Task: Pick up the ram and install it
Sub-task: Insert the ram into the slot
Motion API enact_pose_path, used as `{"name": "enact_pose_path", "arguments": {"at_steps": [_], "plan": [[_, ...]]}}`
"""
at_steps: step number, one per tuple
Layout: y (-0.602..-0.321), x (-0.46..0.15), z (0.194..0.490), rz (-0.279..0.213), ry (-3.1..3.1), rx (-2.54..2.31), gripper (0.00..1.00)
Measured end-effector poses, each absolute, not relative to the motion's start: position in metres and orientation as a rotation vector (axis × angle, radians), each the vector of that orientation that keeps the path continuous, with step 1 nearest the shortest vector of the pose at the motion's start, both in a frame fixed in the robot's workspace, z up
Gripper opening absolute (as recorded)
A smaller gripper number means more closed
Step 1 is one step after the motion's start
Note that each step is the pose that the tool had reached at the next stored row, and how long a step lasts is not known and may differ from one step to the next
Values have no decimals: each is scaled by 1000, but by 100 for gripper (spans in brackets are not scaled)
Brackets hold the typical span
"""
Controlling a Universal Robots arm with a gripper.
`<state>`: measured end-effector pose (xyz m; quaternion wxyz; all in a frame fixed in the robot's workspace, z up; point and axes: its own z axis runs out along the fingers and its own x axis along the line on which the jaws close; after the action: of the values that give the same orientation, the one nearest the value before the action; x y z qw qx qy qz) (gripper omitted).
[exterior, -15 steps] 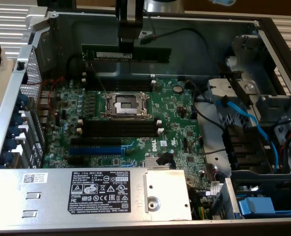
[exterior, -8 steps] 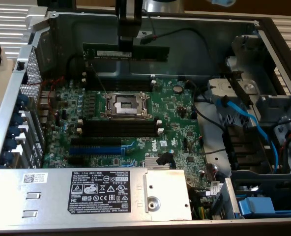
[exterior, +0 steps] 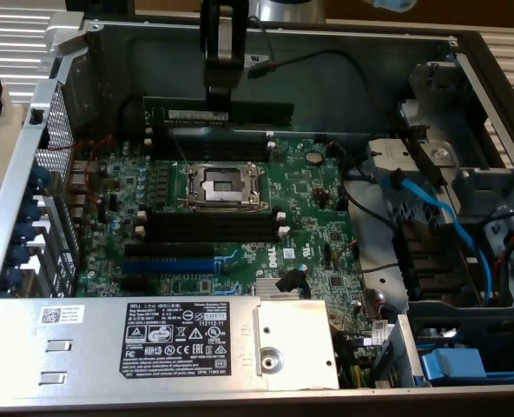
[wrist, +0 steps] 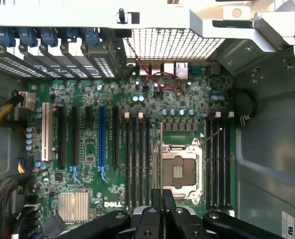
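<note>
Claw (exterior: pixel 219 95) clenched on the ram (exterior: pixel 257 113), upper middle of the frame above the black slots (exterior: pixel 207 148), I risk jamming it crooked if its edge sits off the slot line.

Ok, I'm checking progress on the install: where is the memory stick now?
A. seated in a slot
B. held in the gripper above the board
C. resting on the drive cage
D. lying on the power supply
B: the gripper is closed on the memory stick, which hangs level above the board, clear of the slots.
</note>
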<state>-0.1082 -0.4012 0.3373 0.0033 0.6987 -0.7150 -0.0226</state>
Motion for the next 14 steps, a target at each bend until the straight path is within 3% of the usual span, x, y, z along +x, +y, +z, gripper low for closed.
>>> {"name": "enact_pose_path", "arguments": {"at_steps": [8, 14], "plan": [[-421, -109, 318, -77, -2249, 2188, 12], [-419, -116, 302, -45, -2263, 2203, 12]]}}
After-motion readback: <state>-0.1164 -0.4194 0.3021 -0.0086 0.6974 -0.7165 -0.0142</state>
